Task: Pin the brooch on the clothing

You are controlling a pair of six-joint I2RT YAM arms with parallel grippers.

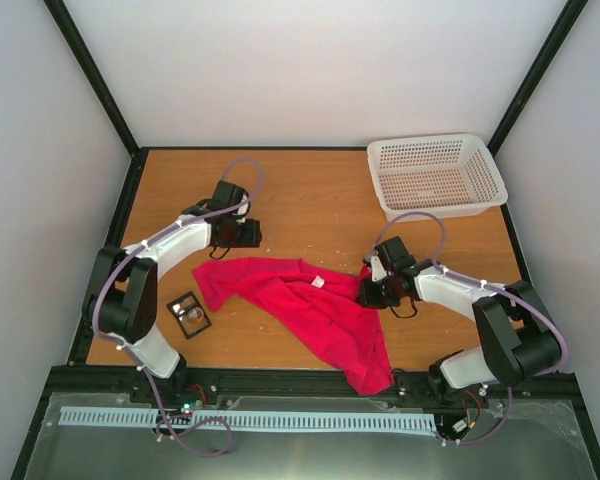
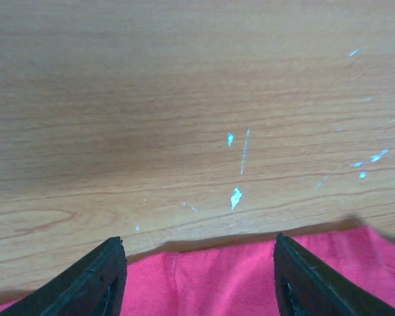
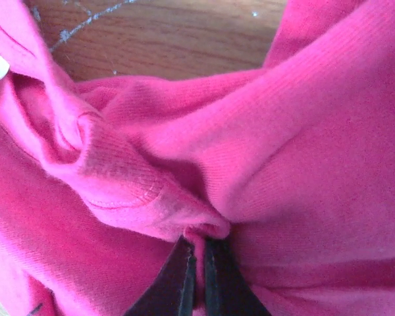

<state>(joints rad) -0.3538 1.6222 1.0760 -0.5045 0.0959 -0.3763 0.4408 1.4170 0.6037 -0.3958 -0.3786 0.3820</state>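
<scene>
Two hands flattening: my right hand (image 3: pixel 199 247) pinches the red T-shirt (image 3: pixel 296 131), my left hand (image 2: pixel 199 242) hangs spread (gripping the shirt's edge comes next, I reckon).

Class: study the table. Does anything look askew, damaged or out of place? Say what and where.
The shirt lies crumpled, not flat, one end drooping over the near edge of the table. The right claw pinches a fold of it. White scuffs mark the wood by the open left claw.

Nothing is legible; the shirt (image 1: pixel 325 312) label (image 1: pixel 318 282) is too small.
</scene>
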